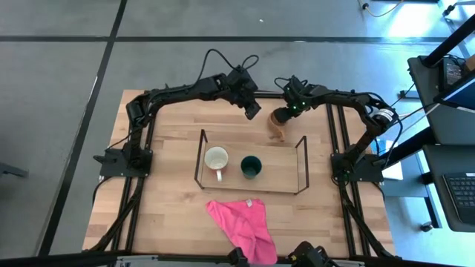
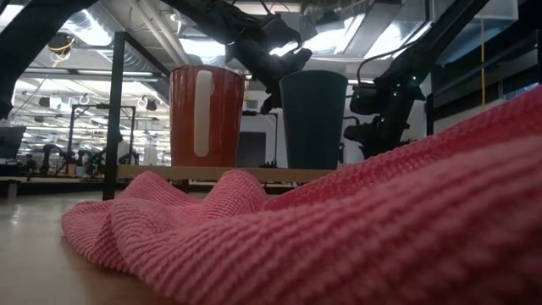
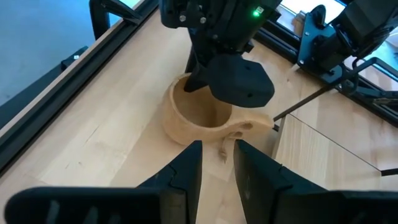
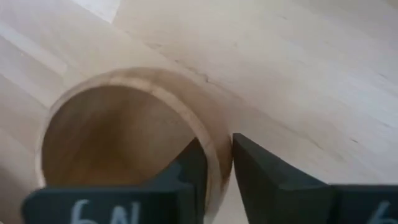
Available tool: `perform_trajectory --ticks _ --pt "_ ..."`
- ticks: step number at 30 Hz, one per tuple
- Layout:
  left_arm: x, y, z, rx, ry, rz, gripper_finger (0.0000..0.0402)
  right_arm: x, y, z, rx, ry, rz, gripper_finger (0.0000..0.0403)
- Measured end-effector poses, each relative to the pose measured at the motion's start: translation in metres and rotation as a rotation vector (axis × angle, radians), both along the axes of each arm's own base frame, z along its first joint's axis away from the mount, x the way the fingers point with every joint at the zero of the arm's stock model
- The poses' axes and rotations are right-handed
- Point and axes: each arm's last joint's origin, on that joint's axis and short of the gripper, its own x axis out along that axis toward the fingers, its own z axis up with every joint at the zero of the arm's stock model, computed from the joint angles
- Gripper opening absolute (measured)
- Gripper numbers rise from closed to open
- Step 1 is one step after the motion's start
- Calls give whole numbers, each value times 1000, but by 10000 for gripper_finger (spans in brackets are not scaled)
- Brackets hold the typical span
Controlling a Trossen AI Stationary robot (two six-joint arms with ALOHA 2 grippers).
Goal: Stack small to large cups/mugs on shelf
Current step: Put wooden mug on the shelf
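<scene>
The tan wooden cup (image 1: 278, 127) stands on the table just behind the shelf's (image 1: 200, 159) far right end. My right gripper (image 1: 286, 113) is above it, shut on its rim. It also shows in the left wrist view (image 3: 199, 118), with the stubby handle (image 3: 252, 127) toward the shelf. My left gripper (image 1: 254, 111) hovers to the cup's left, narrowly open and empty. The white-inside mug (image 1: 217, 158) and the dark green cup (image 1: 251, 166) stand upright side by side on the shelf. My right gripper has the wooden cup's wall at the rim (image 4: 214, 140), one finger (image 4: 186, 165) inside the cup and one (image 4: 261, 174) outside. The fingers come from above, pointing down. The cup is upright; its bottom seems to rest on the table.
A pink cloth (image 1: 245, 222) lies crumpled on the table in front of the shelf and fills the low view's foreground (image 2: 339, 229). Black frame rails (image 1: 338, 148) run along the table's left and right sides. Bare wood lies to the left of the shelf.
</scene>
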Motion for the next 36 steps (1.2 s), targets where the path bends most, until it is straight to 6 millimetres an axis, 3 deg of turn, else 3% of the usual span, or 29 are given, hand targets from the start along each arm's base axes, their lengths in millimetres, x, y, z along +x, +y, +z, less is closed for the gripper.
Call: perform_trajectory --ticks 5,11,15,21,26,32,36 --pt "0 0 0 -1 -1 -2 86 0 0 0 -17 9 7 45" --pt "0 0 0 -1 0 -2 86 -1 1 6 43 32 -57 51" --pt "0 0 0 0 -2 -2 86 4 -5 29 51 55 -58 45" --pt "0 1 0 31 5 -5 86 17 -9 82 2 96 -64 45" --pt "-1 4 0 58 17 26 86 25 7 107 29 169 -91 47" --pt "-7 15 0 71 19 38 86 46 46 108 113 206 -110 48" --pt "-17 21 11 115 10 28 86 57 76 107 158 254 -123 48"
